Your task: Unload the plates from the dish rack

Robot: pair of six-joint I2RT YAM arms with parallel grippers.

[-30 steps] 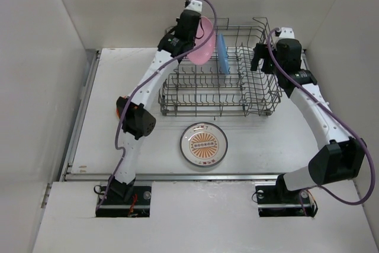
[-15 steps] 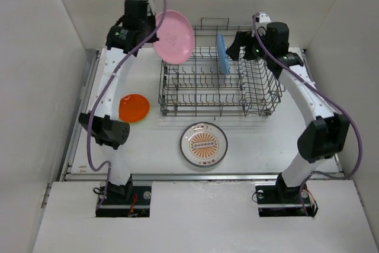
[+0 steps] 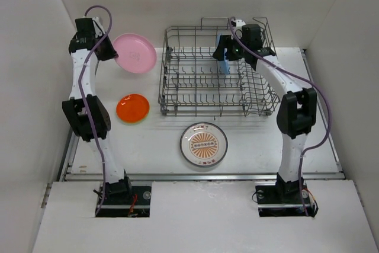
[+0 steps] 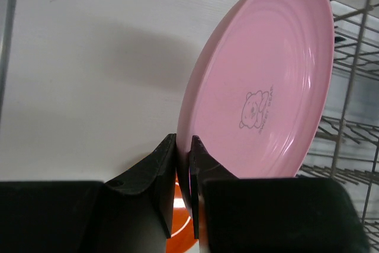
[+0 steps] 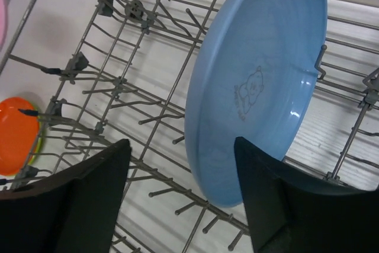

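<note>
Our left gripper pinches the lower rim of the pink plate, and we hold it tilted in the air, left of the dish rack. Our right gripper is spread, one finger on either side of the blue plate, which stands on edge among the rack's tines. An orange plate and a sunburst plate lie on the table.

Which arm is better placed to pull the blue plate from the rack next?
Right. The right end effector, open, brackets the blue plate standing in the dish rack; the left end effector is shut on the pink plate, away from the rack.
</note>
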